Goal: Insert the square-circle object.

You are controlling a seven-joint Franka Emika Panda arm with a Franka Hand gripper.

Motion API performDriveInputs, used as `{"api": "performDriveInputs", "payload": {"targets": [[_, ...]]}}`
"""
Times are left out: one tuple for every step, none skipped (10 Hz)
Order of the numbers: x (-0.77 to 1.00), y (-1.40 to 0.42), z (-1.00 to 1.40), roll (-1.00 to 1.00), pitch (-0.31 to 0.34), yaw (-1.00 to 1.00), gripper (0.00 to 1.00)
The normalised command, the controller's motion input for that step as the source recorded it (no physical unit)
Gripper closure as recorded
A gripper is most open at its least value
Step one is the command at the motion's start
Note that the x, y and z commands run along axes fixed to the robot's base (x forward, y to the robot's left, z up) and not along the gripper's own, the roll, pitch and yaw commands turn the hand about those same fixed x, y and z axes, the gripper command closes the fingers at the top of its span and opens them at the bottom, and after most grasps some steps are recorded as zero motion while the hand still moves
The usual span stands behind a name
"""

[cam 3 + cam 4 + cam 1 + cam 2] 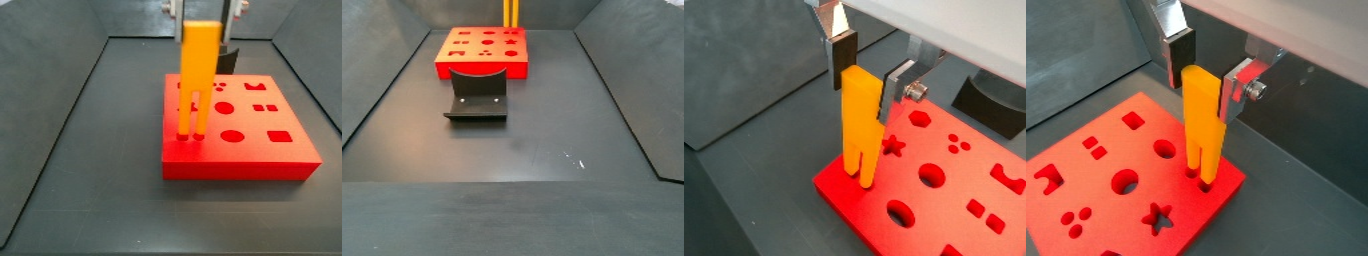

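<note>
**Ana:** Side view first, biggest thing first: the dark worktop [516,130] runs between sloped walls. At its far end sits the red block [481,52] with shaped holes, and just in front of it stands the fixture [477,94], a dark bracket on its base plate.

**Ben:** And the square-circle object?

**Ana:** The square-circle object [198,75] is held just above the red block [241,125], near one corner. Both prong tips are at a pair of small holes there, and in a wrist view [1203,125] they look just above the holes, not yet entered.

**Ben:** So how far along is the job?

**Ana:** I'd judge it late but not finished. The piece is lined up and its tips are still above the holes; what seems left is pushing it down and letting go. All of its length is above the block, though how deep it should go I cannot tell.

**Ben:** Which way does it point?

**Ana:** Its long axis is upright, close to plumb in both side views. The solid slab is on top and the two prongs point down toward the block.

**Ben:** And the gripper?

**Ana:** The gripper [865,70] is directly above the block, at the slab's upper end. Its dark pads [843,58] press the slab's sides, so it is clamped on the square-circle object [859,120], not released.
</note>
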Motion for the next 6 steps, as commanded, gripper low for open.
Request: {"api": "performDriveInputs", "payload": {"targets": [[0.37,0.0,-0.16,0.12,0.073,0.07,1.0],[0.11,0.08,-0.16,0.13,0.041,0.07,1.0],[0.0,0.04,-0.21,0.09,0.009,0.01,1.0],[-0.1,0.0,-0.25,0.09,0.0,0.0,1.0],[-0.09,-0.17,-0.13,0.09,0.0,0.0,1.0],[-0.03,-0.25,-0.07,0.07,0.0,0.0,1.0]]}}
